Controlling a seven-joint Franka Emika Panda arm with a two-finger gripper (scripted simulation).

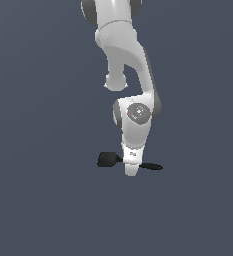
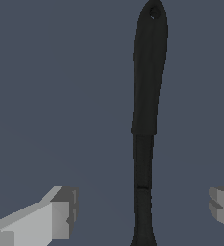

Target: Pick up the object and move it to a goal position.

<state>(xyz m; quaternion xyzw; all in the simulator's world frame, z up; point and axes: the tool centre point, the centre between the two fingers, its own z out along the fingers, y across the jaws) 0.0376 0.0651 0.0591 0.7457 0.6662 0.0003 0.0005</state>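
**Black spatula between open fingers**

I see the small black spatula with the long thin handle [image 2: 144,125] lying on the dark grey tabletop [image 1: 38,200], lower centre of the exterior frame. My end effector [image 2: 144,211] stands wide open, fingers [image 2: 60,211] straddling the handle without touching.

Bare floor [image 1: 38,200] lies all round the spatula [image 2: 144,120]; each spread claw [image 2: 142,211] finger has open room beside its handle.
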